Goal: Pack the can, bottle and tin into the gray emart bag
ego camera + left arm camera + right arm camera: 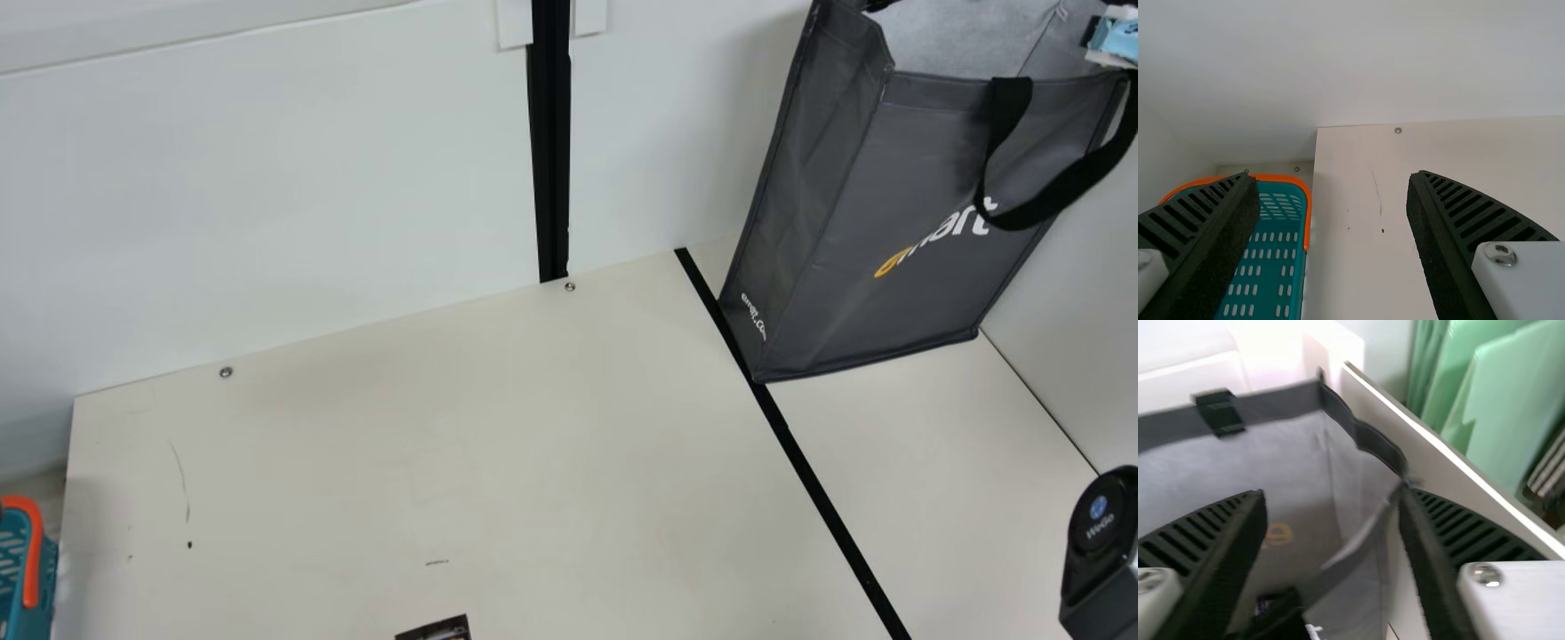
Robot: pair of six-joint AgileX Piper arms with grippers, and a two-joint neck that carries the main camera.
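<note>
The bag [925,160] stands upright, mouth open, on the counter [533,427] at the back right. The right claw [1333,495] is open by its rim; the left claw [1330,175], also open, faces a basket [1275,247].

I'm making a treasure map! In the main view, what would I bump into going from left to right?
Teal basket with an orange rim → little round screw → small dark thing at the bottom edge → upright black strip → gray emart bag
</note>
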